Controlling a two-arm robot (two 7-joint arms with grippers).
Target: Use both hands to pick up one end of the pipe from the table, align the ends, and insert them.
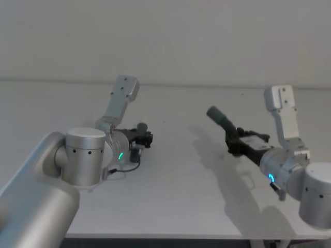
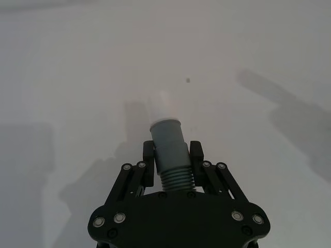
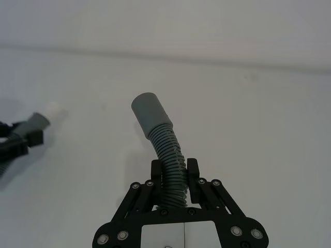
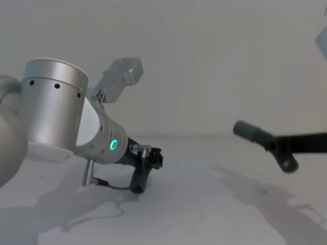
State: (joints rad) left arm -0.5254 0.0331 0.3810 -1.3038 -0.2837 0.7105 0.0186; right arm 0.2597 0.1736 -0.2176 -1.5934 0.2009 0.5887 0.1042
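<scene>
Two pieces in hand, one per arm.

Near left: left gripper (image 2: 171, 155) sits low over the table (image 1: 176, 201), fingers closed around the short piece (image 2: 173, 175) on its narrow cuff (image 2: 166, 135) just ahead of the corrugations. The white tip (image 2: 162, 105) projects forward from the jaws. Its shadow lies close beside it, so the piece rides low. Whether any part touches the surface I cannot tell.

Near right: right gripper (image 3: 175, 170) is clamped on the ribbed body of the long piece (image 3: 166, 147). The hose bends up out of the jaws, and the wide socket (image 3: 150, 109) is the free end. Chest view shows it carried clear of the table, with its shadow below.

Farther out: in the head view the socket points left and far, while the left gripper's load points far and slightly right. The two ends are well apart with bare table between them, and their axes are not in line.

Step (judgement): pickup is complete on both sides, alignment is in hand, and insertion has not begun.

Next move calls for:
- turning both wrists until tip and socket face each other on one axis
- matching heights, since the left load looks lower than the right
- closing the gap slowly, tip into socket

Risk: the long piece is flexible ahead of the grip, so the socket may droop or deflect on contact. A short, straight push is preferable.
</scene>
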